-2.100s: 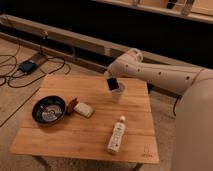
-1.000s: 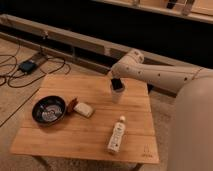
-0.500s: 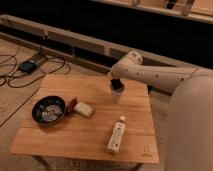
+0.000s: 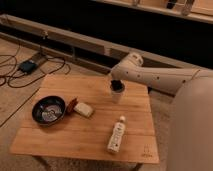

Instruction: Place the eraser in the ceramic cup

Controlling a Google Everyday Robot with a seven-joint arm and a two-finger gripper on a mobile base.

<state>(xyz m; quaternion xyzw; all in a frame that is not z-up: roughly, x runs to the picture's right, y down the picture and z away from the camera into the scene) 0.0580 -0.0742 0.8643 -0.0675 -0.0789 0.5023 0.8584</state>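
- Wooden table [image 4: 95, 137] in the middle of the scene, with four things on it.
- Dark bowl [image 4: 48, 110] with a patterned inside on the left part of the table; contents impossible to make out beyond the pattern.
- Cream-white block [image 4: 84, 110] with a red piece [image 4: 72, 105] lying just right of the bowl, the red piece on the bowl's side.
- White bottle [image 4: 116, 135] lying on its side toward the near right, cap pointing away, well apart from the block.
- White cup [image 4: 116, 95] standing upright on the far right part of the table, apart from the bowl, block and bottle.
- Gripper [image 4: 116, 85] directly above the cup's mouth, at the end of a pale arm [image 4: 155, 77] reaching in from the right.
- Eraser [image 4: 116, 87] a dark shape at the cup's mouth, right under the gripper; cannot tell whether held or already inside.
- Cannot tell whether gripping or released.
- Nothing on the table between the cup and the arm's side.
- Cables and a small dark box [image 4: 27, 66] on the floor at the far left, off the table.
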